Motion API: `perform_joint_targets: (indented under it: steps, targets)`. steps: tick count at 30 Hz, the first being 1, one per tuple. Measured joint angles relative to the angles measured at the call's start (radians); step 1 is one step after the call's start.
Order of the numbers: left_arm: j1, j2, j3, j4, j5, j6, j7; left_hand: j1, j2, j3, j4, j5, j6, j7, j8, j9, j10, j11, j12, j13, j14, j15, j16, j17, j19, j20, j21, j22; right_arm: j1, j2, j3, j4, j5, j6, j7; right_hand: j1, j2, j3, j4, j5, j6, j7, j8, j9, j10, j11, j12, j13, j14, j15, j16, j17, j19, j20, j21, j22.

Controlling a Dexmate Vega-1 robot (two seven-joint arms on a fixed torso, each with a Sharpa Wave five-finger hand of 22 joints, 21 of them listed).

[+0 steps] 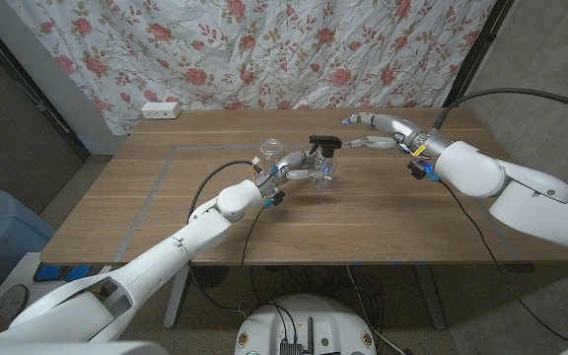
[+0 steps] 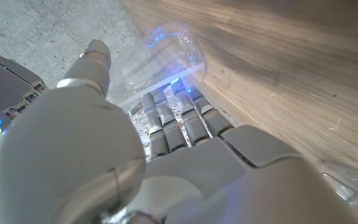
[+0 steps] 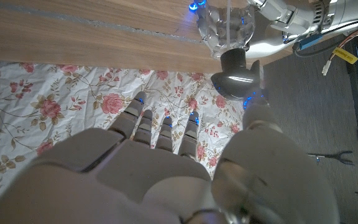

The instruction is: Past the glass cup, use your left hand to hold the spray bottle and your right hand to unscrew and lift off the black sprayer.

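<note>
Gripping clear plastic spray bottle [image 1: 325,170] near bench [image 1: 166,212] centre: left hand [image 1: 299,168], fingers [image 2: 166,124] wrapped round body. Black sprayer [image 1: 323,144] on top. Right hand [image 1: 368,131] just beside, fingers spread, empty. Likely light, slippery, squashable; best taken at sprayer collar.

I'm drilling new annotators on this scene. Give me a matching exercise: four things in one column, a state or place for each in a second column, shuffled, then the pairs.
Things
1. spray bottle
2. black sprayer
3. glass cup
4. right robot hand

States or places
A. open, holding nothing, beside the sprayer
B. on top of the bottle
C. held by the left robot hand
D. standing on the table behind the left robot hand

Pairs: 1-C, 2-B, 3-D, 4-A
</note>
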Motion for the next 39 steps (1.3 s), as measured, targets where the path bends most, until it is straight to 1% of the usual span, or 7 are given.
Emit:
perform_joint_targets:
  steps: [4,9,11,22,26,28,39]
  targets:
    - [-0.004,-0.002,0.003,0.005,0.003,0.001,-0.001,0.0,0.0,-0.001,-0.001,0.0,0.0,0.0,0.0,-0.003,0.005,0.005,-0.003,0.0,0.0,0.0,0.0,-0.003,0.0,0.0,0.0,0.0,0.028,-0.004,-0.02,-0.005,-0.027,-0.016,0.03,0.022,-0.001,0.005,0.003,0.007,0.019,-0.019,0.008,0.005,-0.004,-0.004,0.0,0.0,0.005,0.005,0.0,0.0,0.009,0.009,0.0,0.0]
    - [-0.007,-0.005,0.006,0.01,0.004,0.002,-0.004,0.0,0.0,-0.001,-0.001,0.0,0.0,0.0,0.0,-0.003,0.005,0.005,-0.004,0.0,0.0,0.0,0.0,-0.005,0.0,0.0,0.0,0.0,0.066,-0.005,-0.048,-0.009,-0.057,-0.029,0.063,0.028,-0.006,0.011,0.003,0.008,0.026,-0.026,0.013,0.005,-0.005,-0.005,0.0,0.0,0.005,0.005,0.0,0.0,0.011,0.01,0.0,0.0]
    - [-0.008,-0.006,0.007,0.011,0.005,0.004,-0.005,0.0,0.0,-0.001,-0.001,0.0,0.0,0.0,0.001,-0.005,0.005,0.005,-0.006,0.001,0.002,-0.002,0.0,-0.005,0.0,0.0,0.0,0.0,0.085,-0.005,-0.062,-0.01,-0.067,-0.034,0.075,0.054,-0.012,0.015,0.002,0.008,0.028,-0.028,0.013,0.004,-0.005,-0.005,0.0,0.0,0.005,0.005,0.0,0.0,0.011,0.01,0.0,0.0]
    - [-0.017,-0.01,0.013,0.02,0.005,0.006,-0.013,0.0,0.0,-0.002,-0.001,0.0,0.0,0.0,0.004,-0.009,0.005,0.005,-0.002,0.003,0.011,0.0,0.0,-0.005,0.0,0.0,0.0,0.0,0.168,0.003,-0.128,-0.019,-0.151,-0.077,0.176,0.061,-0.018,0.015,0.002,0.008,0.034,-0.033,0.017,0.008,-0.018,-0.007,0.0,0.0,0.005,0.005,0.0,0.0,0.011,0.01,0.0,0.0]
    - [-0.019,-0.011,0.014,0.021,0.005,0.009,-0.016,0.0,0.0,-0.002,-0.001,0.0,0.0,0.0,0.005,-0.009,0.007,0.007,-0.002,0.007,0.011,0.0,0.0,-0.005,0.0,0.0,0.0,0.0,0.168,0.003,-0.128,-0.019,-0.176,-0.085,0.2,0.068,-0.011,0.019,0.006,0.008,0.047,-0.029,0.024,0.009,-0.018,-0.007,0.0,0.0,0.002,0.001,0.0,0.0,0.011,0.01,0.0,0.0]
    - [-0.021,-0.011,0.014,0.022,0.006,0.009,-0.017,0.0,0.0,-0.003,-0.002,0.0,0.006,0.006,0.005,-0.009,0.011,0.011,-0.002,0.008,0.011,0.0,0.0,-0.004,0.0,0.0,0.0,0.0,0.203,0.013,-0.158,-0.02,-0.185,-0.087,0.208,0.082,-0.018,0.019,0.006,0.008,0.055,-0.029,0.029,0.009,-0.018,-0.007,0.0,0.0,0.002,0.001,0.005,0.0,0.011,0.01,0.0,0.0]
    - [-0.022,-0.011,0.016,0.021,0.006,0.015,-0.02,0.0,0.0,-0.004,-0.001,0.0,0.006,0.006,0.005,-0.012,0.011,0.011,-0.002,0.008,0.014,-0.003,0.0,-0.009,0.002,0.002,0.0,0.0,0.224,0.026,-0.177,-0.02,-0.217,-0.091,0.235,0.126,-0.005,0.036,0.008,0.008,0.113,-0.029,0.057,0.018,-0.01,-0.014,0.004,0.0,0.009,-0.017,0.008,0.0,0.018,0.003,0.0,0.0]
